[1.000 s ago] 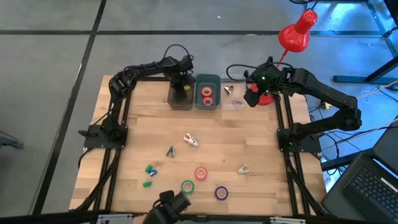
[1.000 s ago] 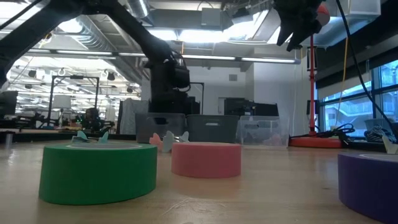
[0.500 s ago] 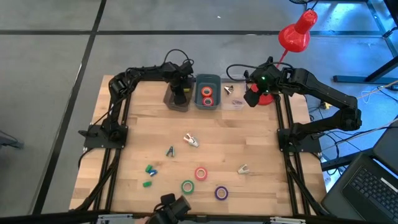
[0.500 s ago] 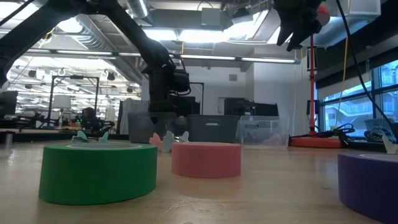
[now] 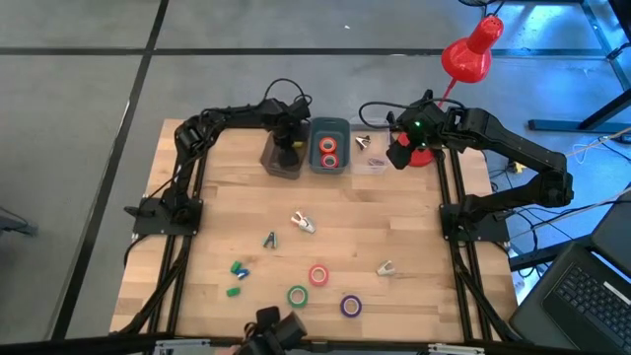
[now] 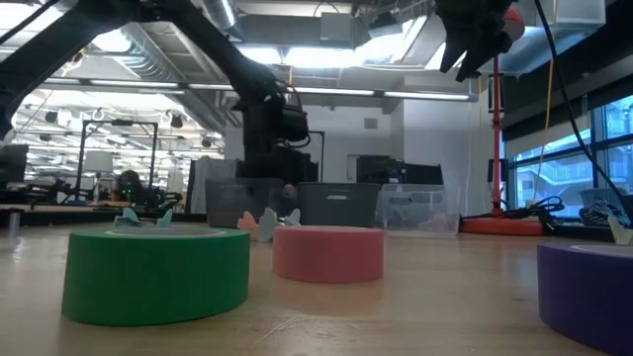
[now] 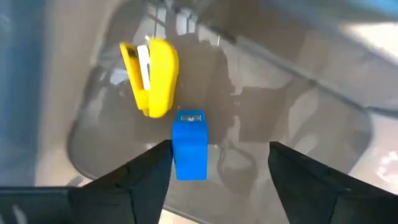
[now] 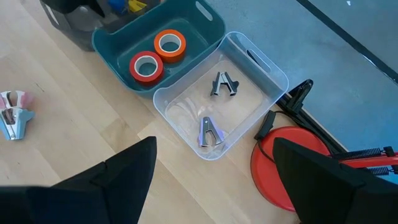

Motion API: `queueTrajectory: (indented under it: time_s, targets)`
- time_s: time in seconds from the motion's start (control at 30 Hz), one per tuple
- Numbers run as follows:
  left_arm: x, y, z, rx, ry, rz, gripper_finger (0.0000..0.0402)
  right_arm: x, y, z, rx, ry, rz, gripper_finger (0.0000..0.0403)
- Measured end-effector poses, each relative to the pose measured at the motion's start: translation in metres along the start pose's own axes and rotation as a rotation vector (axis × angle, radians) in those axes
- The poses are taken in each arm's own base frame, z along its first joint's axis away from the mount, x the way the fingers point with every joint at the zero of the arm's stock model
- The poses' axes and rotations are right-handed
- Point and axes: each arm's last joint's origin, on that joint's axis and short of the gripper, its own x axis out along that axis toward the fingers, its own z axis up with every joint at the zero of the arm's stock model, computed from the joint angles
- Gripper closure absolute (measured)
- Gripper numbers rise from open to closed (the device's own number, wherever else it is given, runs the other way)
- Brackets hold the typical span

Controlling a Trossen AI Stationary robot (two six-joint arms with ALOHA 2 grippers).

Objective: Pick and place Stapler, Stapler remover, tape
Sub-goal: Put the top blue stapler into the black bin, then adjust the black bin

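My left gripper (image 5: 285,148) is open inside the grey bin (image 5: 268,160) at the table's far edge. In the left wrist view (image 7: 217,180) a blue stapler (image 7: 189,149) and a yellow stapler (image 7: 152,78) lie on the bin's floor ahead of its fingers, untouched. My right gripper (image 5: 398,153) hovers open and empty at the far right, above the clear bin (image 8: 273,74). A red tape roll (image 8: 146,67) and an orange one (image 8: 170,43) lie in the teal bin (image 8: 112,46). Two staple removers (image 8: 224,84) (image 8: 210,132) lie in the clear bin.
On the table lie three tape rolls, pink-red (image 5: 318,275), green (image 5: 298,295) and purple (image 5: 351,306). There are also staple removers (image 5: 303,223) (image 5: 385,267) (image 5: 270,240) and small blue and green staplers (image 5: 238,269) (image 5: 234,291). A red lamp base (image 8: 292,168) stands beyond the clear bin.
My left gripper has moved a little lower in the grey bin. The bin has slid slightly toward the left edge. My right arm has kept still.
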Motion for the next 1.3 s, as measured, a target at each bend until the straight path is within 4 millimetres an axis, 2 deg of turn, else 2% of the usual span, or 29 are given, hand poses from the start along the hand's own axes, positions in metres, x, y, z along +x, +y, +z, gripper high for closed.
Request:
queueTrajectory:
  time_s: [0.23,0.37,0.47,0.63,0.7,0.8,0.87,0.93,1.07,1.17,1.3]
  targets:
    - [-0.037,0.004,0.012,-0.030,0.006,0.017,0.0143,0.000,0.000,0.000,0.000,0.000,0.000,0.0080]
    - [-0.078,0.003,0.011,-0.072,0.006,0.021,0.0143,0.000,0.000,-0.001,-0.004,0.012,-0.004,0.0080]
    - [-0.112,-0.004,0.002,-0.111,-0.003,0.003,0.0143,0.000,-0.001,-0.003,-0.004,0.028,-0.008,0.0080]
    - [-0.164,-0.032,-0.025,-0.240,-0.073,-0.193,0.0143,0.000,-0.001,-0.005,0.011,0.048,-0.014,0.0080]
    - [-0.179,-0.050,-0.036,-0.253,-0.099,-0.287,0.0143,0.000,-0.002,-0.005,0.013,0.052,-0.015,0.0080]
    - [-0.191,-0.082,-0.049,-0.178,-0.146,-0.324,0.0143,0.000,-0.001,-0.005,0.012,0.054,-0.007,0.0080]
    - [-0.188,-0.104,-0.057,-0.084,-0.149,-0.310,0.0143,0.000,-0.001,-0.005,0.013,0.056,0.002,0.0080]
    - [-0.172,-0.124,-0.060,0.036,-0.140,-0.286,0.0143,0.000,0.000,-0.005,0.016,0.058,0.015,0.0080]
    - [-0.117,-0.157,-0.061,0.272,-0.121,-0.288,0.0143,0.000,0.000,-0.005,0.017,0.057,0.019,0.0080]
    - [-0.075,-0.164,-0.057,0.376,-0.091,-0.175,0.0144,0.000,0.000,-0.005,0.016,0.058,0.020,0.0080]
    - [-0.041,-0.152,-0.046,0.433,-0.044,-0.028,0.0151,0.000,0.000,-0.005,0.017,0.062,0.037,0.0080]
